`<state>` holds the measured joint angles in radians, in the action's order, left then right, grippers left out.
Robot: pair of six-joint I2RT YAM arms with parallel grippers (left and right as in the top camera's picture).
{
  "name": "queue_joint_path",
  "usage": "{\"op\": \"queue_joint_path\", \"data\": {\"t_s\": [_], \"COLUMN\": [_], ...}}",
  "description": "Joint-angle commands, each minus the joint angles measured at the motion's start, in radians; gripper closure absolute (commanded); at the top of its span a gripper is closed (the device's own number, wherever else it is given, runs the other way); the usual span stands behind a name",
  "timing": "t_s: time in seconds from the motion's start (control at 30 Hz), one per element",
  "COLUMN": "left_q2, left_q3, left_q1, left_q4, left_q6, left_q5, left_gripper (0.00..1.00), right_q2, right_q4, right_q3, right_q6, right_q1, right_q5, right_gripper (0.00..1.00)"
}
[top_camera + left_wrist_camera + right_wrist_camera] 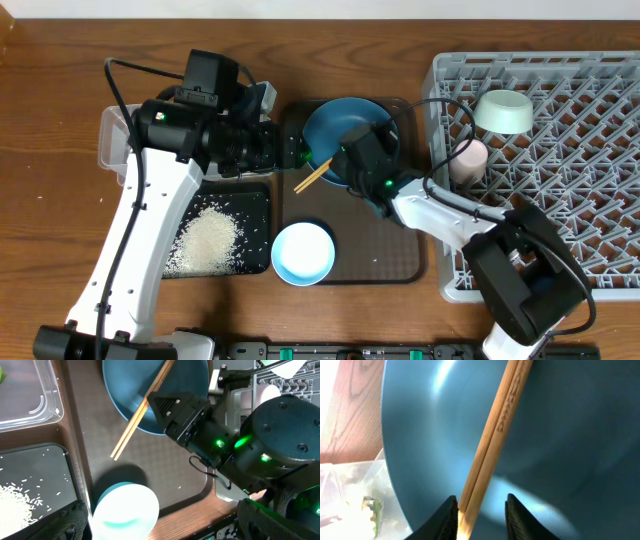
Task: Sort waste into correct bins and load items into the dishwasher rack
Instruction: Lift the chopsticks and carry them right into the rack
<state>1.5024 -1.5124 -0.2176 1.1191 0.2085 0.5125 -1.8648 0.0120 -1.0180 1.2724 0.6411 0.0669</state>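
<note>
Your right gripper (481,506) straddles the wooden chopsticks (496,435) on the dark-blue plate (570,430), jaws parted (left gripper (287,151) open, empty); next, close and lift.

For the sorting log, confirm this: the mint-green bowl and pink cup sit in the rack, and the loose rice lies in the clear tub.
Wrong on the rice: it lies in the black tray, not the clear tub, as the overhead view shows. The mint-green bowl and pink cup do sit in the rack.
</note>
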Motion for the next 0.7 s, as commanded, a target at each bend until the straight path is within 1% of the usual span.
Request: {"op": "queue_joint_path", "data": {"t_s": [0.0, 0.1, 0.17, 0.23, 0.27, 0.3, 0.37, 0.43, 0.53, 0.57, 0.67], "left_q2": [0.001, 0.001, 0.001, 0.001, 0.001, 0.001, 0.001, 0.001, 0.001, 0.001, 0.001], "left_q3": [0.005, 0.005, 0.005, 0.005, 0.005, 0.005, 0.005, 0.005, 0.005, 0.005, 0.005], "left_q1": [0.003, 0.003, 0.003, 0.003, 0.003, 0.003, 0.003, 0.003, 0.003, 0.003, 0.003], "left_q4": [0.002, 0.002, 0.002, 0.002, 0.002, 0.002, 0.002, 0.002, 0.002, 0.002, 0.002], "left_q6": [-0.009, -0.009, -0.009, -0.009, -0.009, -0.009, -0.009, -0.009, -0.009, -0.009, -0.009], "left_q5": [-0.009, -0.009, -0.009, -0.009, -0.009, -0.009, -0.009, -0.009, -0.009, -0.009, -0.009], "left_gripper": [0.02, 0.02, 0.02, 0.02, 0.02, 0.02, 0.02, 0.02, 0.02, 0.02, 0.02], "right_q2": [-0.018, -0.037, -0.049, -0.050, -0.048, -0.045, -0.041, -0.034, -0.008, 0.003, 0.049], "right_q4": [0.003, 0.023, 0.027, 0.026, 0.030, 0.033, 0.039, 0.039, 0.039, 0.038, 0.031], "right_q3": [0.000, 0.000, 0.000, 0.000, 0.000, 0.000, 0.000, 0.000, 0.000, 0.000, 0.000], "right_q6": [0.025, 0.025, 0.025, 0.019, 0.008, -0.002, -0.027, -0.058, -0.132, -0.162, -0.243], "right_q1": [0.014, 0.014, 0.014, 0.014, 0.014, 0.014, 0.014, 0.014, 0.014, 0.013, 0.010], "right_q5": [0.020, 0.023, 0.023, 0.023, 0.023, 0.023, 0.023, 0.023, 0.023, 0.023, 0.023], "right_gripper": [0.69, 0.69, 0.75, 0.85, 0.87, 0.87, 0.83, 0.82, 0.83, 0.85, 0.97]}}
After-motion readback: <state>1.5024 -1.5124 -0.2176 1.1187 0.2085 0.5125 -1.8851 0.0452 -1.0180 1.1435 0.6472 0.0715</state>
